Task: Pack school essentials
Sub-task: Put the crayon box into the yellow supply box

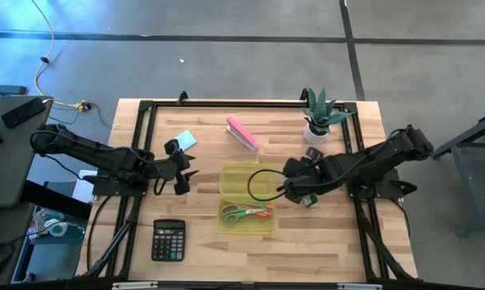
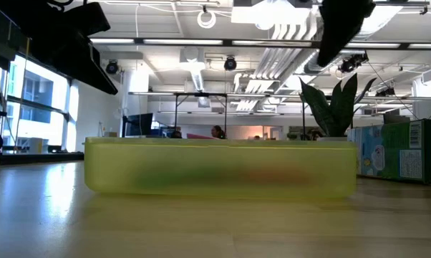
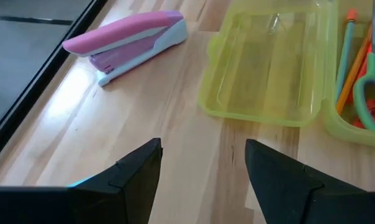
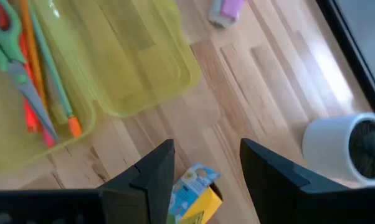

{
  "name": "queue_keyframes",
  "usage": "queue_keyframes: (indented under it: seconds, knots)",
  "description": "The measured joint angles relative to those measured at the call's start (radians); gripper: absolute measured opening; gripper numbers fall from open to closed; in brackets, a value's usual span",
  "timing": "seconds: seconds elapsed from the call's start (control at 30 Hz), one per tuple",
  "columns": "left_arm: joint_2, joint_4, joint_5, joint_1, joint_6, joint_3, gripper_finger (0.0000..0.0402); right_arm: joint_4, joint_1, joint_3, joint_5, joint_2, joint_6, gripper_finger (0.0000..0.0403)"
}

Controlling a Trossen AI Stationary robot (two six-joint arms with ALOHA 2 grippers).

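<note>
High view: I see the yellow case (image 1: 246, 198) lying open mid-counter (image 1: 323, 242), lid half toward the far side, base half nearer me. Scissors (image 1: 244, 213) and pens (image 1: 257, 207) sit in the base. Note pad (image 1: 186, 139) is on the counter near the left hand (image 1: 185, 179), which is left of the case, fingers spread. Right hand (image 1: 295, 193) is just right of the case, with the crayon box (image 1: 309, 199) beside it. Pink stapler (image 1: 243, 134) lies beyond the case, plant (image 1: 319, 118) at the far right, calculator (image 1: 168, 239) at the near left.

Low view: case wall (image 2: 223, 168) fills the middle, contents only a blur; plant (image 2: 333, 104) behind it.

Left wrist: left hand (image 3: 203, 165) is open and empty over bare wood, stapler (image 3: 128, 42) and case lid (image 3: 268, 62) ahead, scissors (image 3: 368, 93) and pens (image 3: 352, 59) in the base.

Right wrist: right hand (image 4: 206, 165) is open, the crayon box (image 4: 194, 190) lying below its fingers on the counter; no contact. Scissors (image 4: 16, 65) and pens (image 4: 38, 68) are in the case (image 4: 137, 56), white pot (image 4: 340, 146) off to the side.
</note>
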Motion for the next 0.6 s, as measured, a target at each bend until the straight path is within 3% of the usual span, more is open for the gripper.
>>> queue_keyframes:
  seconds: [0.23, 0.43, 0.6]
  knots:
    - [0.000, -0.011, 0.023, 0.001, 0.000, 0.000, 0.0232, 0.157, 0.000, -0.193, 0.009, -0.150, 0.035, 0.0172]
    - [0.000, -0.037, 0.029, 0.041, 0.000, 0.000, 0.0290, 0.220, -0.003, -0.330, -0.008, -0.273, 0.182, 0.0172]
    - [0.000, -0.041, 0.029, 0.107, 0.000, 0.000, 0.0340, 0.216, -0.003, -0.385, -0.086, -0.308, 0.257, 0.0181]
